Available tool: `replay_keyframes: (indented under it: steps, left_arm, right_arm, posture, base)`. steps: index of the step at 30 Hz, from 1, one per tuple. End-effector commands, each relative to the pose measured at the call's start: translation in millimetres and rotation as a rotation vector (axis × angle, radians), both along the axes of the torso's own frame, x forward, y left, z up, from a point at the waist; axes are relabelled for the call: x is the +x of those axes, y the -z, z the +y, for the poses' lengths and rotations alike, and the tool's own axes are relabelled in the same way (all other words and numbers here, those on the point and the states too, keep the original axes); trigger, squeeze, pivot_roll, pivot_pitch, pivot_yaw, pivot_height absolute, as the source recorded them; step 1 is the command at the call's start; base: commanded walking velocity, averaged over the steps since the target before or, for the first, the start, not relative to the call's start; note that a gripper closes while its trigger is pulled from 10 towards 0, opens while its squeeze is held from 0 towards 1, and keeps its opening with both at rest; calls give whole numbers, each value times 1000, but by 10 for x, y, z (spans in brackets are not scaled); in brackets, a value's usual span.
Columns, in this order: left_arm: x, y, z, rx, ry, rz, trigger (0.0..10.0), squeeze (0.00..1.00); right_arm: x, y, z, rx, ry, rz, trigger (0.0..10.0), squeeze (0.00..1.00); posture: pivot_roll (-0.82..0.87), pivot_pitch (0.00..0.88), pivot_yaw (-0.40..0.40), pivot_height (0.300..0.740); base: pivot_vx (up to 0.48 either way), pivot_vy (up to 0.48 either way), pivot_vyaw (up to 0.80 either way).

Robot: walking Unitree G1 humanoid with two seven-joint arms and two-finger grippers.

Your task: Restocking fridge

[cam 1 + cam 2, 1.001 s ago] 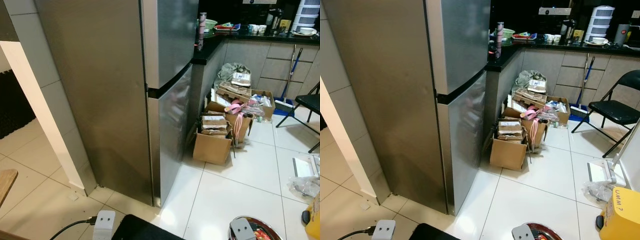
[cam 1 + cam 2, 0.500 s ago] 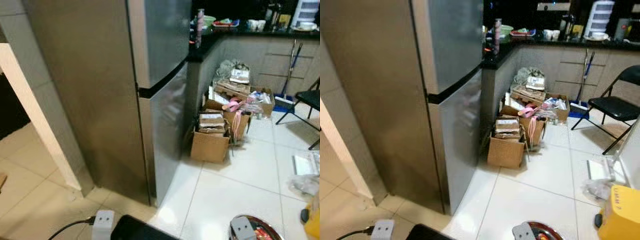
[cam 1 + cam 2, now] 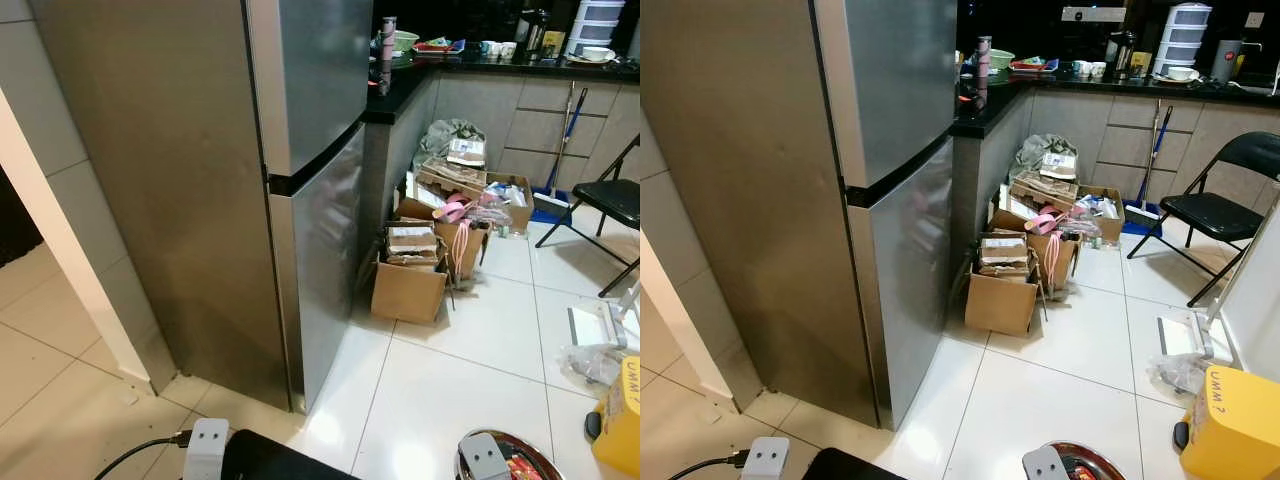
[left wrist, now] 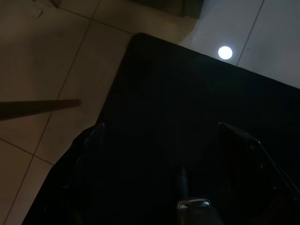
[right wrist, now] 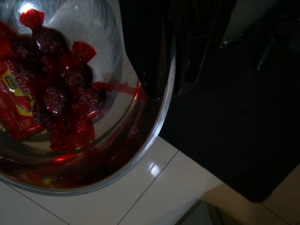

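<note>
Right wrist view — right gripper (image 5: 161, 89) clamped on the steel bowl's (image 5: 140, 154) rim, red-wrapped sweets (image 5: 61, 101) inside.

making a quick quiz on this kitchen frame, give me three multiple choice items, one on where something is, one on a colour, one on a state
1. Where do the cardboard boxes stand?
A. on the counter
B. on the floor beside the fridge, against the counter base
C. on the folding chair

2. What colour are the wrapped sweets in the steel bowl?
A. red
B. green
C. white

3. In what state are the fridge doors?
A. upper door open
B. lower door open
C. both shut

Answers:
1 B, the boxes sit on the white tiles between the fridge and the counter.
2 A, the right wrist view shows red wrappers inside the bowl, with the right gripper at its rim.
3 C, both doors lie flush, with one dark seam between them.
</note>
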State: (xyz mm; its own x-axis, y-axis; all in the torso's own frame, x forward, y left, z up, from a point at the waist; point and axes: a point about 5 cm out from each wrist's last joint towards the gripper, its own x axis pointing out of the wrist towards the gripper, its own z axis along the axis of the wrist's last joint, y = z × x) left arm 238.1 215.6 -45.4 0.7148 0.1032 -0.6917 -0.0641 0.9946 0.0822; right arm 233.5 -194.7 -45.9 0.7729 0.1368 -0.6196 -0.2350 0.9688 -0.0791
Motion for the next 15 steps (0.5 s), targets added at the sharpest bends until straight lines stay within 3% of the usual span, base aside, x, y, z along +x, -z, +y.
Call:
replay_keyframes:
  steps: [1, 3, 15]
  left_arm:
    - [-51, 22, 78, 9, -9, 27, 10000, 0]
    - [-49, 21, 80, 11, -9, 27, 10000, 0]
    - [-25, 6, 61, 18, 22, 16, 10000, 0]
  right_arm:
    - [10, -7, 8, -3, -2, -7, 10000, 0]
    - [8, -6, 7, -3, -1, -6, 10000, 0]
    - [-13, 9, 5, -1, 5, 0, 10000, 0]
  posture:
    - [-56, 55, 10, 740]
    - [-56, 56, 10, 740]
    - [-56, 58, 16, 740]
  base:
    - [0, 480, 0]
    - [0, 456, 0]
    - [0, 0, 0]
